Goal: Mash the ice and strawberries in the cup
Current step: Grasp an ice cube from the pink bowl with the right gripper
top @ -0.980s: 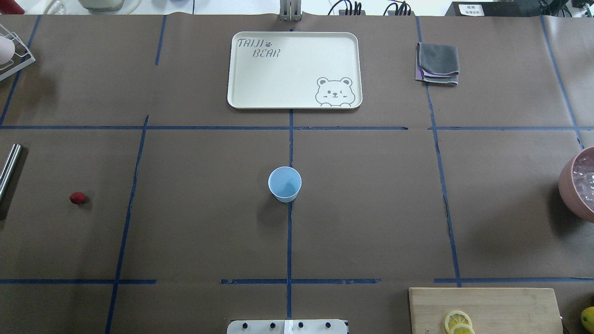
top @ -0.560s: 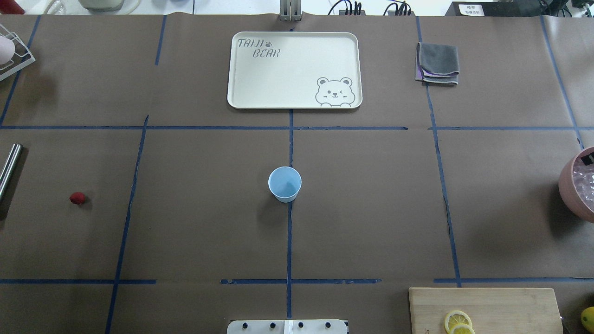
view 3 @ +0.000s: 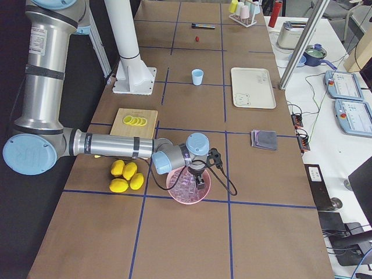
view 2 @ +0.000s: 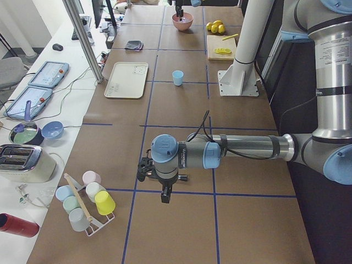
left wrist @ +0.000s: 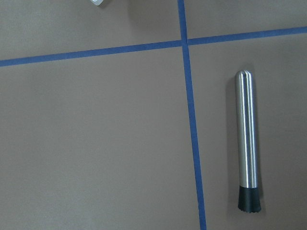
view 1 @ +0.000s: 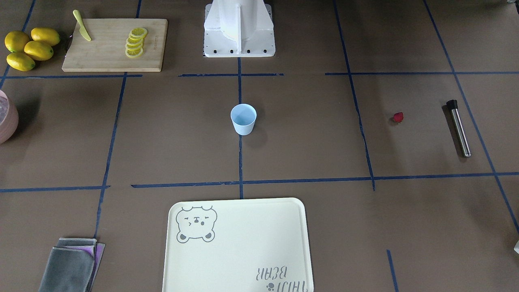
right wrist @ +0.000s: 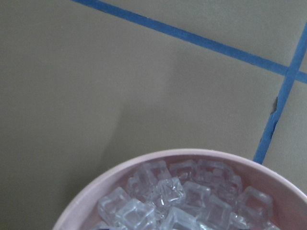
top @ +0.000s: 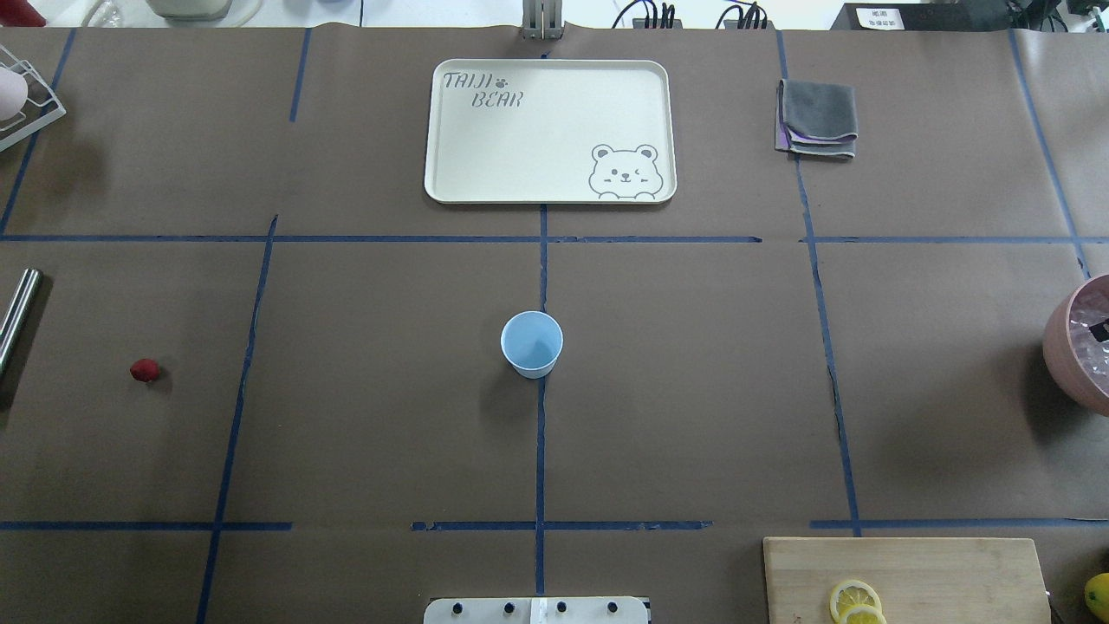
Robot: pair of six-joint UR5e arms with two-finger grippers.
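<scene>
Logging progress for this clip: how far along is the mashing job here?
Nothing done: the cup is empty. In hand: the right claw hangs over the ice in the pink bowl, grip unclear. Remaining: ice and the loose strawberry into the cup, then mashing with the metal muddler.

Tray (top: 537, 130) centre-far, grey cloth (top: 819, 113) nr it, lemon slices (view 1: 136, 42) on chopping board (view 1: 105, 52)

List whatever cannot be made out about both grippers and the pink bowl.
- Left gripper: only in exterior left view, small; open or shut unclear.
- Right gripper: exterior right view, tips low over small clear ice cubes; grip unclear.
- Round pink plastic bowl: cut off by overhead view's right edge.
</scene>
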